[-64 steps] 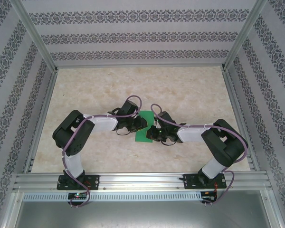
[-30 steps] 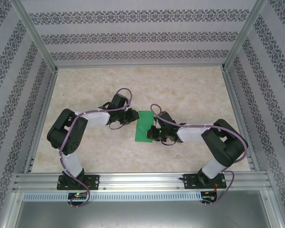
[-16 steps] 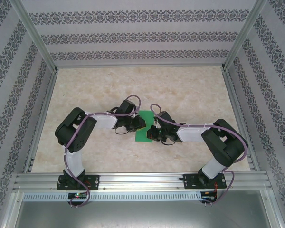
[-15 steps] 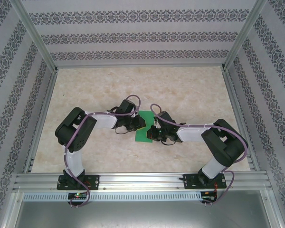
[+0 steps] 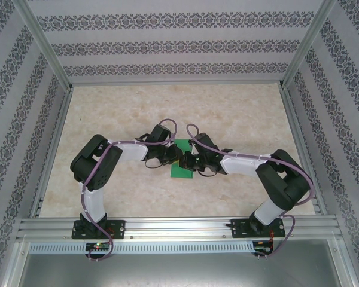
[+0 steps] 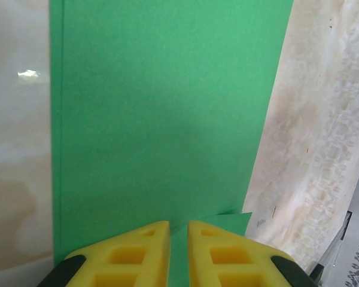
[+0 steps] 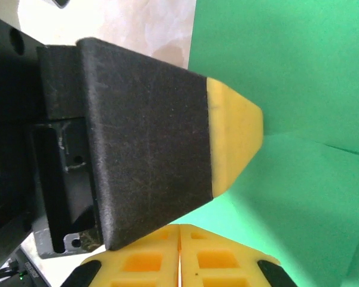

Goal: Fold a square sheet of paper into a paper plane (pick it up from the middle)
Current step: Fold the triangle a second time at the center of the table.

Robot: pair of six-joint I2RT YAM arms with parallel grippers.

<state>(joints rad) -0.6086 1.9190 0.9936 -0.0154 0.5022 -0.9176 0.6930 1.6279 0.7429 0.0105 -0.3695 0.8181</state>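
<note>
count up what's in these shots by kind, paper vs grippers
green paper sheet: 1
grippers: 2 (left gripper, right gripper)
total: 3

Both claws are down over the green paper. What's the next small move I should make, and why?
Probably ease the left claw fully shut on the small raised flap at the edge of the green sheet by its tips. Its jaws stand only a slit apart beside that flap, and the shut right claw is close by over the same sheet, apparently steadying it.
</note>
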